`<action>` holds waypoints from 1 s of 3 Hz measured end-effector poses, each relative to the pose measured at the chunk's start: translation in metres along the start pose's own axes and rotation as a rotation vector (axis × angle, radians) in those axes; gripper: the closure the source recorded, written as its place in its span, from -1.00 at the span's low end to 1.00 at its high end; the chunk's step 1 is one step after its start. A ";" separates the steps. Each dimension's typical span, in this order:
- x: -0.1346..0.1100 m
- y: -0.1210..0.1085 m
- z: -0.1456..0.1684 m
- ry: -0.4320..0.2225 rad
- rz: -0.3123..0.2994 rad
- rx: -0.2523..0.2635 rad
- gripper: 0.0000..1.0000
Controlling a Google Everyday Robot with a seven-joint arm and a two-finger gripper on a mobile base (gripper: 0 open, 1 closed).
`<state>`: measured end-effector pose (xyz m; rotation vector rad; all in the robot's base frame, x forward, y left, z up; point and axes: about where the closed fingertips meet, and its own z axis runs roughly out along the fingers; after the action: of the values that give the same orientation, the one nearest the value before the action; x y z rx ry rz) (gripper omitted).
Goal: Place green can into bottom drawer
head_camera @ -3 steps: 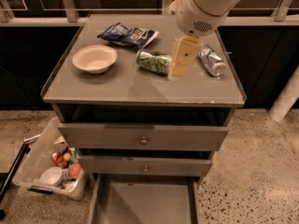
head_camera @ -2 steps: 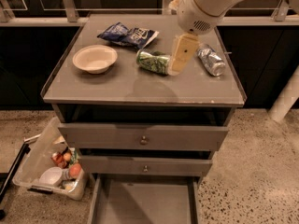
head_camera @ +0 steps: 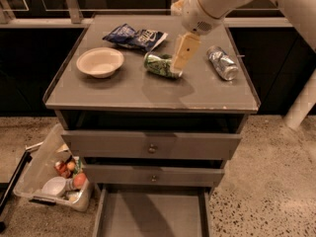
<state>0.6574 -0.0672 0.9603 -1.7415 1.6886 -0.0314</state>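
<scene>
Now, cream two-finger gripper (head_camera: pixel 178 68) had shifted slightly left and lower, ending over right end of green-and-white patterned drink can (head_camera: pixel 159 64). Can unmoved: lay on side on grey cabinet top (head_camera: pixel 123 90), between cream round bowl (head_camera: pixel 100 61) and crinkled silver can (head_camera: pixel 222 63). Judgement: grasp approach under way, can not yet lifted. Shallow grey bottom drawer (head_camera: pixel 150 214) stood pulled out, ready. Gripper open: can not yet held. Drawer front cut off by lower frame edge.
</scene>
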 end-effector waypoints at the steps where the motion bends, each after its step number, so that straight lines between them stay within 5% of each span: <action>1: 0.006 -0.003 0.022 0.001 0.017 -0.032 -1.00; 3: 0.029 0.001 0.059 0.067 0.094 -0.099 -1.00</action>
<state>0.6888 -0.0661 0.9019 -1.7480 1.8475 0.0375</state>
